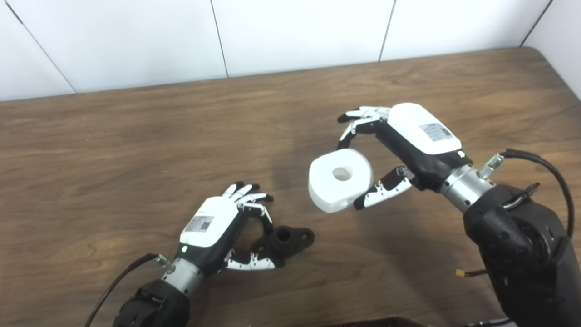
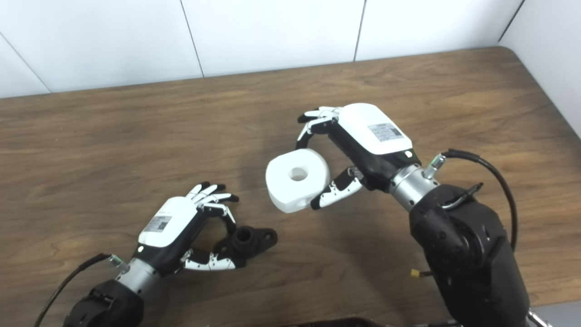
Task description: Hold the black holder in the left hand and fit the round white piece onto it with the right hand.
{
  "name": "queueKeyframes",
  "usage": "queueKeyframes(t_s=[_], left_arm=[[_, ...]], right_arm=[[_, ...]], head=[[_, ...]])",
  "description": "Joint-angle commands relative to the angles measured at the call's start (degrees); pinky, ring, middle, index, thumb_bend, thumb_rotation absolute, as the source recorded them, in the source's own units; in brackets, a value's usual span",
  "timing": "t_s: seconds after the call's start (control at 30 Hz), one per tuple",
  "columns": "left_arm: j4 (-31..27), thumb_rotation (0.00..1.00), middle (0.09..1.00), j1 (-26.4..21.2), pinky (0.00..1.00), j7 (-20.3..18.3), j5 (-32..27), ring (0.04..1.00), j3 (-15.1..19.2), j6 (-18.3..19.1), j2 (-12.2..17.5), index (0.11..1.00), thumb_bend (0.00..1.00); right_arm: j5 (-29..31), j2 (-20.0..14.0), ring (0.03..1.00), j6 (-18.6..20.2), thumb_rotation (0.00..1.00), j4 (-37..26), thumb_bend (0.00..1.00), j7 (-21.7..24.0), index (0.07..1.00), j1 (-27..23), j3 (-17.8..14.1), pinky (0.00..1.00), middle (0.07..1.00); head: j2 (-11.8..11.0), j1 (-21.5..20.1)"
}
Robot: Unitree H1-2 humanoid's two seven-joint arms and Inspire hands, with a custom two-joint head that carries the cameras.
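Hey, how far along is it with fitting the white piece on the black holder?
Both grasps look done: the left hand grips the black holder low by the table, and the right hand carries the round white piece in the air. The piece is apart from the holder, so aligning and fitting remain.

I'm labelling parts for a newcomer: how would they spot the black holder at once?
Start at the brown wooden table, near its front edge. There the left hand pinches the black holder: small and dark with a short upright tube, unlike the bigger round white piece held in the right hand.
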Motion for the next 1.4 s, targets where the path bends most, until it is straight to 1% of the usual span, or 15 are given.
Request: queueKeyframes(t_s=[0.0,0.2,0.33,0.43,0.67,0.93,1.1,1.37], left_arm=[[0.1,0.06,0.829,-0.2,1.00,-2.6,1.0,0.944,-1.0,0.5,0.0,0.485,0.52],[-0.2,0.06,0.830,-0.5,1.00,-3.4,1.5,0.945,-1.3,1.2,-0.2,0.485,0.52],[-0.2,0.06,0.829,-0.7,1.00,-3.5,1.9,0.941,-1.4,1.3,-0.4,0.485,0.52],[-0.2,0.06,0.829,-0.8,1.00,-3.5,2.0,0.942,-1.5,1.4,-0.6,0.485,0.52],[-0.5,0.06,0.828,-0.8,0.99,-3.6,2.8,0.942,-1.8,1.7,-1.1,0.485,0.52],[-0.8,0.06,0.827,-0.8,0.99,-4.0,3.5,0.941,-1.9,2.0,-1.6,0.485,0.52],[-0.9,0.06,0.829,-0.8,1.00,-4.6,3.5,0.941,-2.0,2.4,-1.7,0.485,0.52],[-0.4,0.06,0.824,-0.8,0.99,-4.0,3.7,0.933,-2.3,1.9,-1.6,0.485,0.52]], right_arm=[[0.6,0.1,0.880,-2.3,0.15,-2.7,0.52,-0.7,0.481,-0.9,-0.1,0.89,0.839],[1.2,1.1,0.892,-3.0,0.15,-4.2,0.52,0.6,0.482,-0.8,0.7,0.93,0.841],[1.9,1.3,0.884,-3.8,0.15,-4.4,0.52,1.0,0.481,-0.9,1.0,0.92,0.833],[2.5,1.6,0.892,-4.1,0.15,-4.4,0.52,1.6,0.481,-1.1,1.2,0.93,0.836],[3.0,2.5,0.883,-6.0,0.15,-2.9,0.52,0.3,0.480,-0.7,1.5,0.91,0.820],[2.4,3.9,0.884,-7.8,0.15,-1.3,0.52,0.4,0.481,0.1,2.5,0.90,0.818],[1.5,4.3,0.884,-8.6,0.15,-0.2,0.52,0.5,0.481,0.4,3.7,0.90,0.820],[1.0,5.0,0.877,-9.7,0.15,1.0,0.52,0.1,0.481,0.5,4.3,0.88,0.815]], head=[[0.1,0.0],[0.6,0.4],[0.9,1.0],[0.9,1.4],[1.1,2.3],[1.4,2.5],[1.4,2.8],[1.2,2.6]])
